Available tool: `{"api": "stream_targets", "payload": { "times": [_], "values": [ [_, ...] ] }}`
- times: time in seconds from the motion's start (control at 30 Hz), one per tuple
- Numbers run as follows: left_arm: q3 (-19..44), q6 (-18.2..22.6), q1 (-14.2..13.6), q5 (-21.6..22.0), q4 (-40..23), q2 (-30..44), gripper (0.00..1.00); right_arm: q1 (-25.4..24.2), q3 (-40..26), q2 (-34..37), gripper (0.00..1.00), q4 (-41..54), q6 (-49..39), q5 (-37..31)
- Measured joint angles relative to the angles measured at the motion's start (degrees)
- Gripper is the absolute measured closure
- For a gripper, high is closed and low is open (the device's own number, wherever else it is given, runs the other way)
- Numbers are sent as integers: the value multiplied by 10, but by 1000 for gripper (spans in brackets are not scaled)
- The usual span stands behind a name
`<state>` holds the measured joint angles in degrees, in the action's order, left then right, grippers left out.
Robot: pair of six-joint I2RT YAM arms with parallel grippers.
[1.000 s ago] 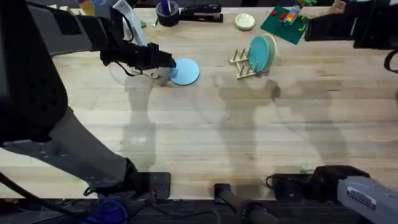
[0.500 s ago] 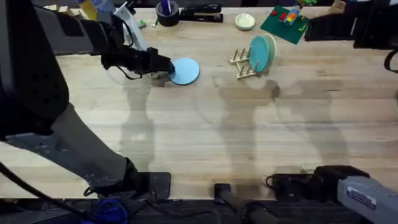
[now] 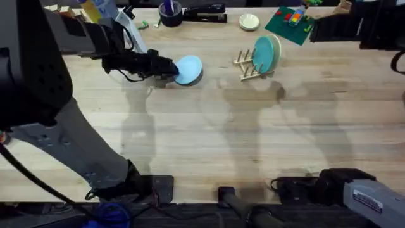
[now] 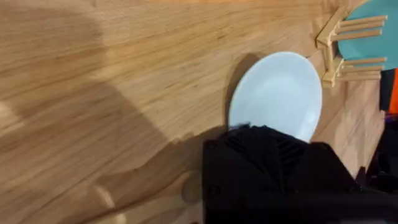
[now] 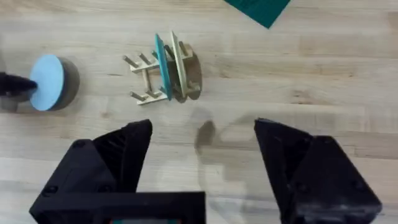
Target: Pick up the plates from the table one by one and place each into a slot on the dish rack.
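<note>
Left end effector (image 3: 169, 68) clamped on light blue plate (image 3: 188, 69), upper centre-left, edge tilted up off table (image 3: 209, 139). Right end effector (image 5: 202, 162) fingers apart. Rack (image 3: 248, 66) to the right holds teal plate (image 3: 263, 53) and cream plate (image 3: 276, 49). White bowl (image 3: 249, 22), green baseplate (image 3: 288, 24) behind.

The light wooden plank surface (image 3: 209, 133) carries a small natural-wood peg dish rack (image 3: 248, 66), a small white bowl (image 3: 249, 22) and a green building-block baseplate (image 3: 288, 25).
</note>
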<state>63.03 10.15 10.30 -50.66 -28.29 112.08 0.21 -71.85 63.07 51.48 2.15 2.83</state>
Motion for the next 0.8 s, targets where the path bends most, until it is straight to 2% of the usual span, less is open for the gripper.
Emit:
{"api": "stream_targets", "payload": {
  "times": [0.63, 0.8],
  "values": [
    [1, 0, 1, -5, 0, 2, 960, 0, 0, 0, 9, 0, 1, 0],
    [1, 0, 1, -5, 0, 1, 960, 0, 0, 0, 9, 0, 50, 0]
  ]
}}
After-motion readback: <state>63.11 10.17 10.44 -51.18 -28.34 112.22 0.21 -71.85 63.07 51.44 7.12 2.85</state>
